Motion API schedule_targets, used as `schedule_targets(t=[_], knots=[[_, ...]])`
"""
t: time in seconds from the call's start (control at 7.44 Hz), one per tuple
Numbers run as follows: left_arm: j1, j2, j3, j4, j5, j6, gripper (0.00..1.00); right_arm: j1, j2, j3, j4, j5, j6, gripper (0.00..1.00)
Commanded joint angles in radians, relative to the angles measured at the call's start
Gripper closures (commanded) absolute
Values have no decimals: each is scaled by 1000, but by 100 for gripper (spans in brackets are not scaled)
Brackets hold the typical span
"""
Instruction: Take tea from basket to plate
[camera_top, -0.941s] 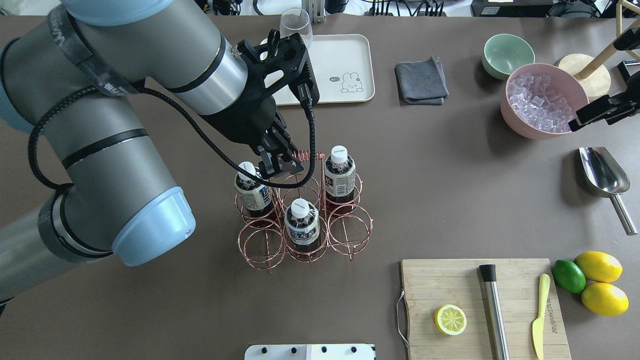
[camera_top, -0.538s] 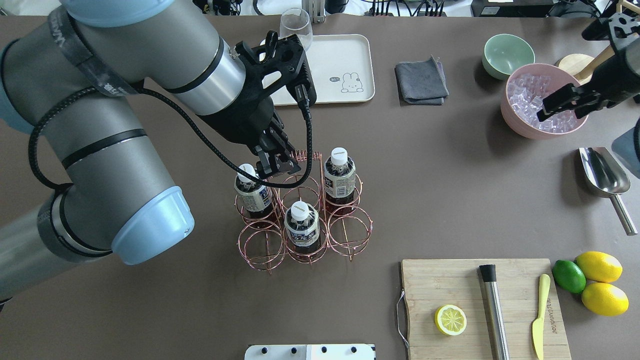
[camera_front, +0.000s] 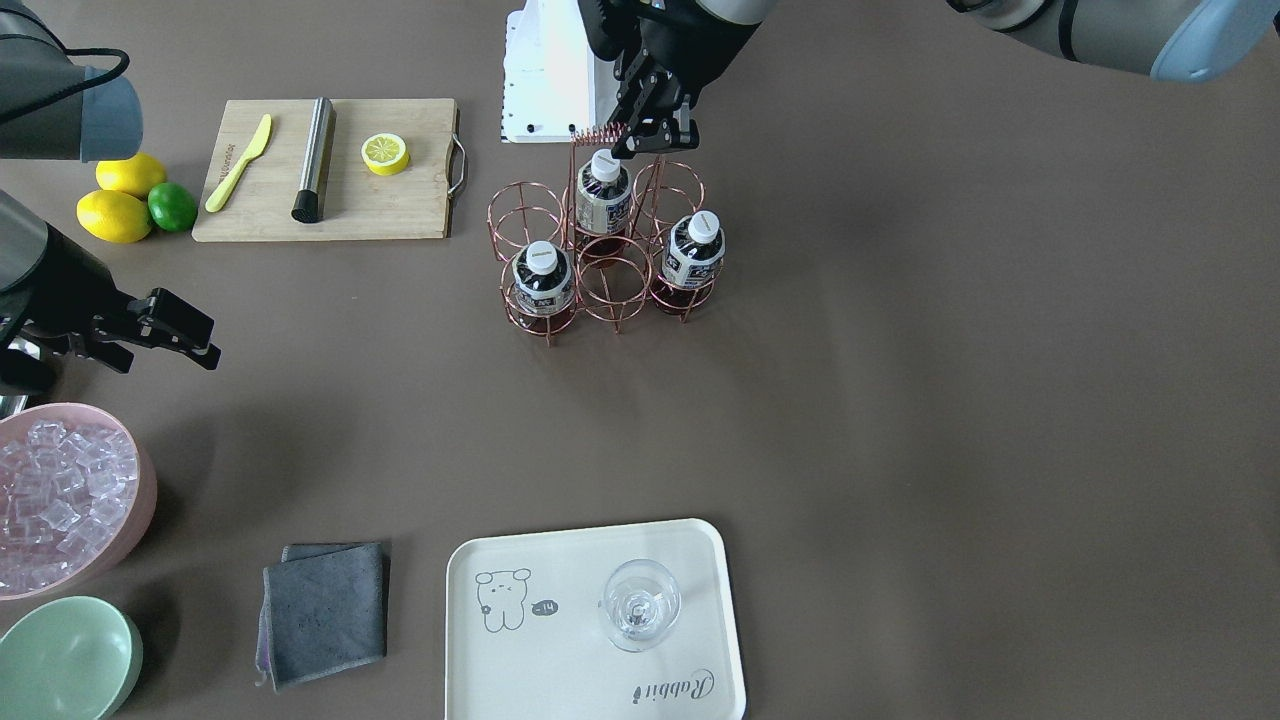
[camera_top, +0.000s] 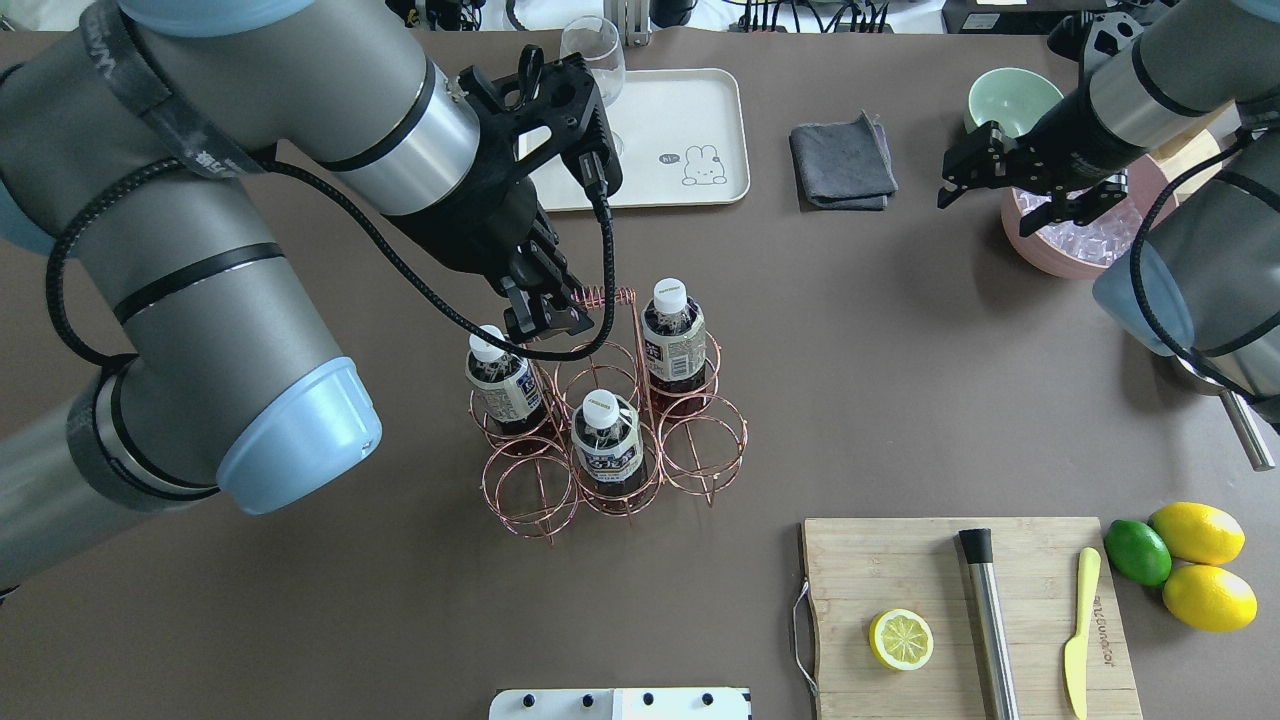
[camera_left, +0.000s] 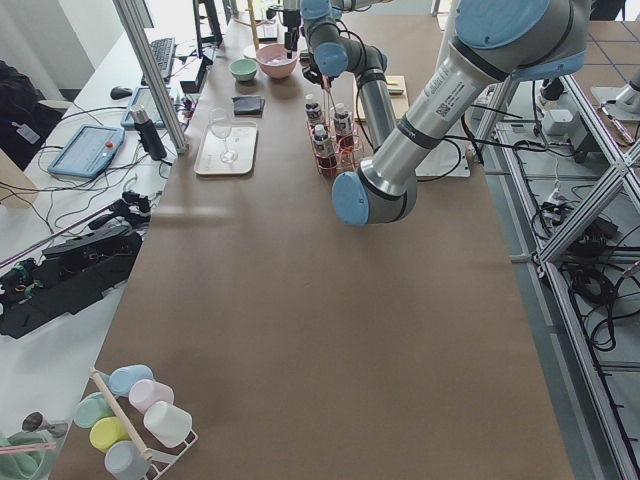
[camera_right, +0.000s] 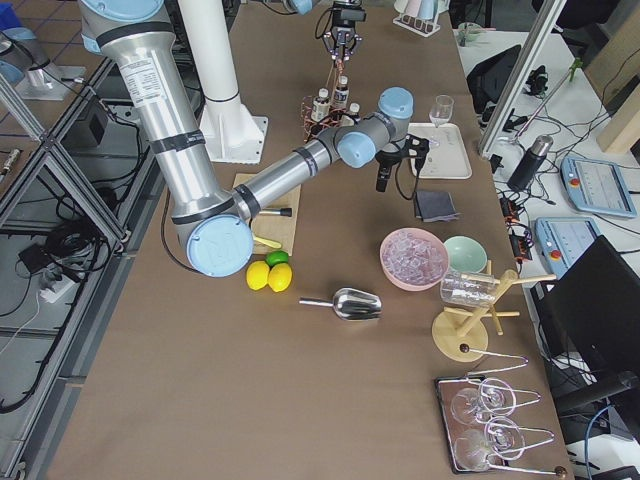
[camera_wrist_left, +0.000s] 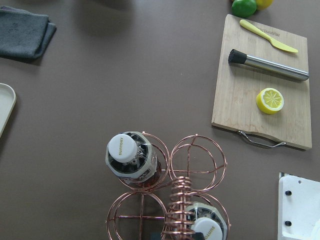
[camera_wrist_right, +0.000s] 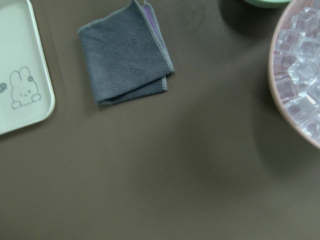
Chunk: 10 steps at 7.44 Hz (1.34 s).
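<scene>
Tea bottle A (camera_top: 497, 375), tea bottle B (camera_top: 607, 440) and tea bottle C (camera_top: 672, 335) all stand upright in the basket (camera_top: 612, 296), one per ring, white caps on. A and C take the two end rings of the row farther from the robot. B takes the middle ring of the nearer row. Basket sits near the middle of the table, its wire handle rising from the centre to a coiled top.

Left gripper (camera_top: 548, 320) is closed on that coil. Fingers nearly shut, the coil between them. Contact with the coil: yes. Left wrist view looks down along the coil, two bottle caps in sight.

Right gripper (camera_top: 998, 214) hovers over the table between the grey cloth (camera_top: 842, 165) and the pink bowl of ice (camera_front: 60, 500), fingers wide apart, holding nothing.

Plate (camera_top: 700, 120) lies at the table's far edge, well apart from the basket. It carries only a stemmed glass (camera_front: 640, 605), at its end on the robot's left.

Mint bowl (camera_top: 1010, 100) sits toward the far right corner, just beside the ice bowl. Cutting board (camera_top: 870, 570) lies at the near edge, right of the basket, bearing a half lemon (camera_top: 901, 640), a steel rod (camera_top: 988, 620) and a yellow knife (camera_top: 1080, 630). Two lemons (camera_top: 1197, 533) and a lime (camera_top: 1138, 552) lie just beside its right end. Metal scoop (camera_right: 345, 303) lies between the lemons and the ice bowl.
</scene>
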Motion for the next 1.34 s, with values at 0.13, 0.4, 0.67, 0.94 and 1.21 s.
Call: schedule_targets(t=[0.13,0.4,0.67,0.94,1.21], knots=[[-3,-1,3,1,1,-1,100,-70,97,5,54,5,452,0],[-3,-1,6,1,1,-2,100,-102,141,2,60,22,659,0],[-11,-1,6,1,1,-2,100,-119,192,-61,107,14,689,0],[-9,-4,8,1,3,-10,100,-128,240,-150,224,60,693,0],[-9,-5,12,1,1,-10,100,-205,279,-161,233,60,792,1]])
